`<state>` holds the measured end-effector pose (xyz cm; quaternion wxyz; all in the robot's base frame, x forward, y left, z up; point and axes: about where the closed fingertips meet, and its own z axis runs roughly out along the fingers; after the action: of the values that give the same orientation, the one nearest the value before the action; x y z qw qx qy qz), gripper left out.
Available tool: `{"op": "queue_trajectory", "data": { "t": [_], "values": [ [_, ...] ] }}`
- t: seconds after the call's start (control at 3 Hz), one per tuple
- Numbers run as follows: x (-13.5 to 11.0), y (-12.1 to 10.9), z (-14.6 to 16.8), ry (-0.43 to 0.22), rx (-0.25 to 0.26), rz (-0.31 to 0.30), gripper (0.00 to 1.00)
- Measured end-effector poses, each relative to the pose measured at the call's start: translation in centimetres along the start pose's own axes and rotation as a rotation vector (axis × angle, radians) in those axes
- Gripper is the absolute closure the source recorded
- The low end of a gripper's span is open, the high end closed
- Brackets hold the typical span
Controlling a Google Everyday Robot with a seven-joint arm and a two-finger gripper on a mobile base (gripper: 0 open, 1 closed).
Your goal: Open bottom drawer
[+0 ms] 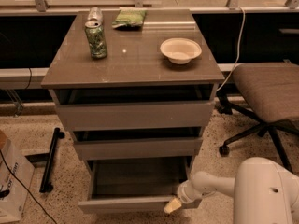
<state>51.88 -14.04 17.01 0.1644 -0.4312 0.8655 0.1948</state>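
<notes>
Bottom drawer [122,203]: pulled well out, interior showing, front stretching left from the end effector
End effector [172,206]: against its right front corner; grip cannot tell
Progress: looks mostly done; maybe a final pull left

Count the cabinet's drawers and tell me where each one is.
3: top drawer, middle drawer below it, bottom drawer lowest and pulled out, the gripper at its front right corner.
</notes>
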Motion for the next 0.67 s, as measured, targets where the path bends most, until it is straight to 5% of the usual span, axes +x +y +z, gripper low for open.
{"op": "queue_trajectory", "data": {
  "t": [0.67],
  "values": [
    [4.4,4.2,-0.2,0.010,-0.017,0.150,0.00]
  ]
}}
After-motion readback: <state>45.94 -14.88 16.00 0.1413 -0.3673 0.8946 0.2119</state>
